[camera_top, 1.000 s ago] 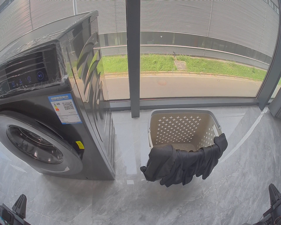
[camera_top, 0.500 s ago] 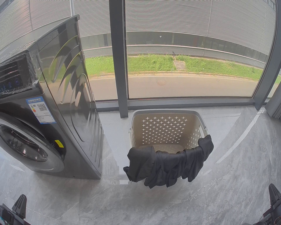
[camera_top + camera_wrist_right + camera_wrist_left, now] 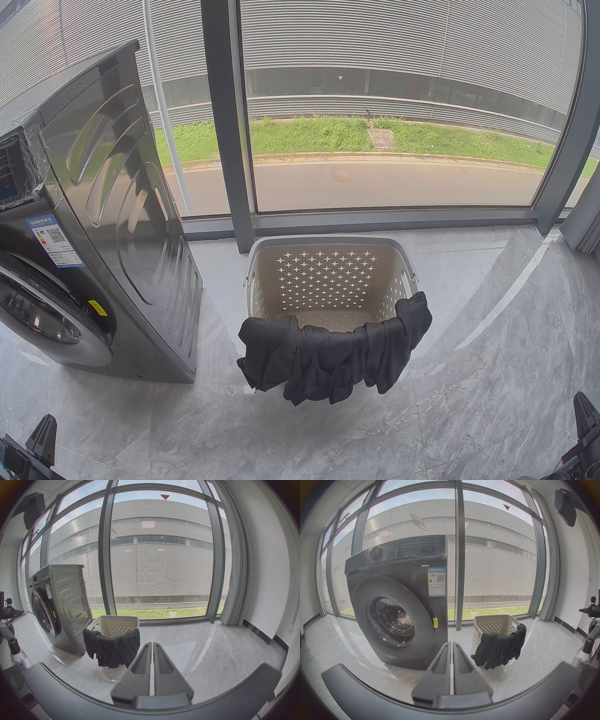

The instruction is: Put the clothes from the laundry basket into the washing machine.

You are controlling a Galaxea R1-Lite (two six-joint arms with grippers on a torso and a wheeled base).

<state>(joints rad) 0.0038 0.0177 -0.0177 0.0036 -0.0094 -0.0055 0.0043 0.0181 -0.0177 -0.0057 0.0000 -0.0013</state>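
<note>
The left gripper [image 3: 452, 644] and the right gripper [image 3: 152, 644] are held low, well short of the laundry basket [image 3: 329, 245], one to each side of it, each with its fingers pressed together on nothing. Dark clothes [image 3: 331, 359] are draped over the basket's near rim and hang down its outside. The washing machine [image 3: 125, 219] is set just left of the basket, its round door closed. A window [image 3: 400, 125] is seen behind the basket.

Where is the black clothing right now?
In the head view, the black clothing hangs over the near rim of the laundry basket, right of the washing machine.
</note>
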